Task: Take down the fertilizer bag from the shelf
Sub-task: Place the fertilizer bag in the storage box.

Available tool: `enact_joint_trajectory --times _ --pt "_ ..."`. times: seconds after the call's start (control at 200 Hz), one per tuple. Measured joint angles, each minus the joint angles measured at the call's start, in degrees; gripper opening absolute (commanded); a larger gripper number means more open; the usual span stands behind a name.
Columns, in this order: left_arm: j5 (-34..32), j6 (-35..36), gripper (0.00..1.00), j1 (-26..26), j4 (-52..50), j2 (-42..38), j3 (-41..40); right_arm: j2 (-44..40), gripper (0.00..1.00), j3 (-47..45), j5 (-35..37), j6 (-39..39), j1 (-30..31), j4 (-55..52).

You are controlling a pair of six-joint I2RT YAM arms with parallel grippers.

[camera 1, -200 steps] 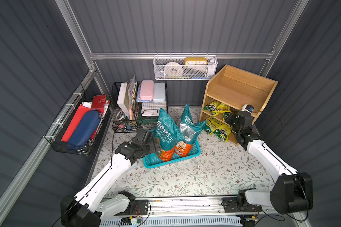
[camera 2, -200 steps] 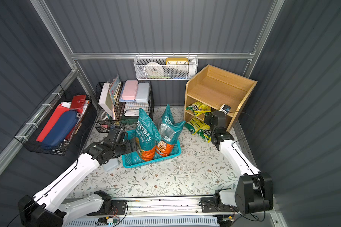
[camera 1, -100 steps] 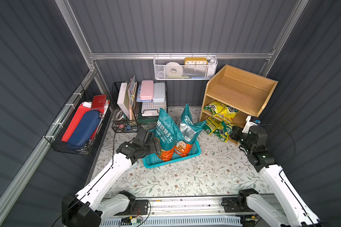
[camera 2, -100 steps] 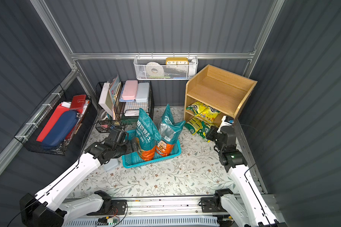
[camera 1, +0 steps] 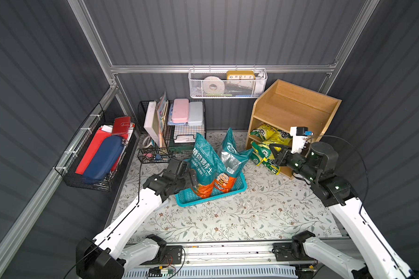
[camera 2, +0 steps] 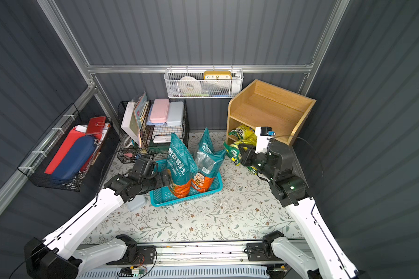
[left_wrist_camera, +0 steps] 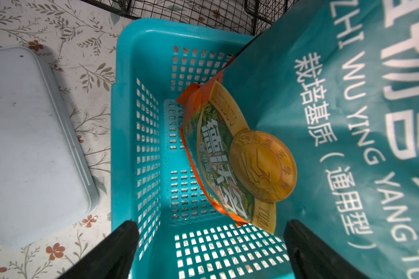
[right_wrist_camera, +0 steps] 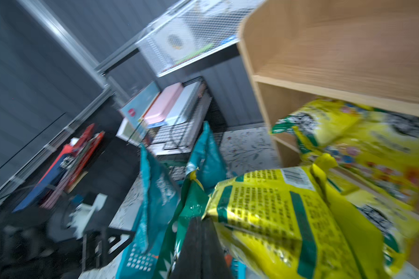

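The yellow-and-green fertilizer bag (camera 1: 263, 154) is hanging at the open front of the lowest tier of the light wooden shelf (camera 1: 293, 108), and whether its rear end is resting on that tier cannot be told. The right gripper (camera 1: 275, 151) is pinching the bag's green edge with its jaws closed tight, which the right wrist view is showing close up (right_wrist_camera: 198, 232), though blurred. A second yellow bag (camera 1: 267, 132) is lying on the shelf's middle tier, just above the held one. The shelf is standing on a cream floral mat (camera 1: 240, 217) that is covering the whole work surface, in a back corner of a booth with dark grey ribbed walls (camera 1: 215, 36) and aluminium framing (camera 1: 215, 68). In front of the shelf and off to its open side, a teal plastic basket (camera 1: 228, 192) is sitting on the mat with two teal soil bags (camera 1: 203, 161) standing in it. The left gripper (camera 1: 191, 177) is hovering at the basket's far end from the shelf, jaws spread wide, holding nothing, with a pale blue box (left_wrist_camera: 29, 145) lying just beside. A black wire rack (camera 1: 184, 135) is standing against the back wall beyond the basket, and a white mesh wall basket (camera 1: 228, 89) is hanging from the rail next to the shelf's top.
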Motion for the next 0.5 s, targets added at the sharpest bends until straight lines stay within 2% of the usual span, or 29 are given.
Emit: enact_joint_trajectory --times 0.155,0.26,0.5 --pt "-0.13 -0.85 0.99 0.00 -0.11 -0.87 -0.26 7.54 0.00 8.61 -3.78 -2.34 10.82 -4.04" --pt "-0.52 -1.14 0.99 0.00 -0.52 -1.46 -0.33 11.23 0.00 10.40 -5.53 -3.43 16.31 -7.34" --pt "-1.42 -1.49 0.99 0.00 -0.87 -2.69 -1.44 12.00 0.00 7.74 -9.70 -1.29 18.51 -13.29"
